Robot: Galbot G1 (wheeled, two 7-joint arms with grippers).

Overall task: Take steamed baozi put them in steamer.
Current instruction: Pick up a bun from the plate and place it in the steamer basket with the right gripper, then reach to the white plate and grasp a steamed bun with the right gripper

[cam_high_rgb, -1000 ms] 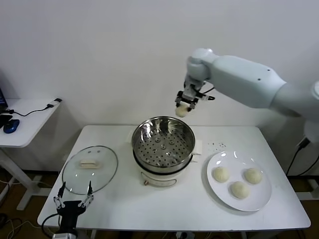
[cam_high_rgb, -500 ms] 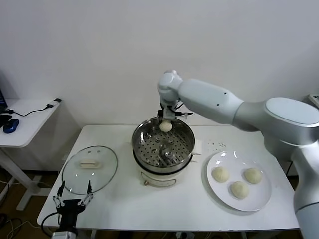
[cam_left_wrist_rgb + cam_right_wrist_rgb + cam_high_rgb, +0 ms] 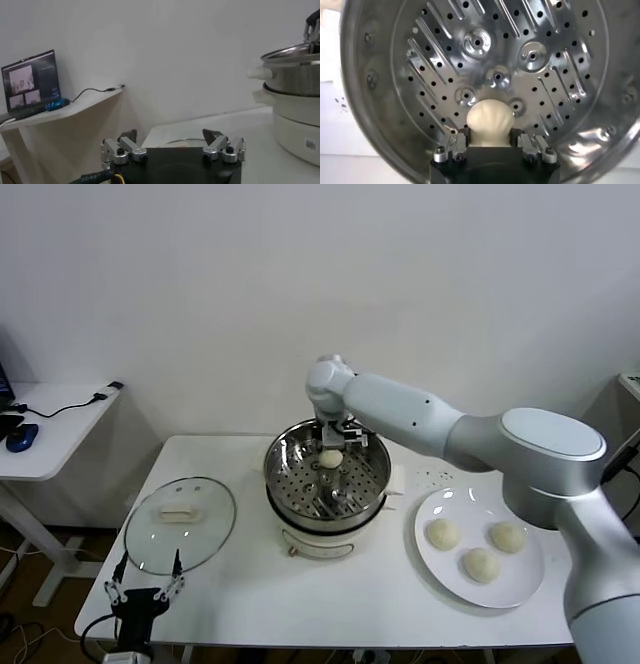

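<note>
While L gripper [image 3: 147, 592] is idling open by table edge, R gripper [image 3: 331, 452] is now lowering baozi [image 3: 331, 458] into steamer [image 3: 290, 496], fingers loosening around it.

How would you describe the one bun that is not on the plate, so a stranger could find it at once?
Start at the shiny steel steamer in the middle of the white table. Inside its bowl, near the back, one cream bun sits between the fingers of the right hand, just over the holed floor. The three other buns lie together on the white plate to the right.
</note>
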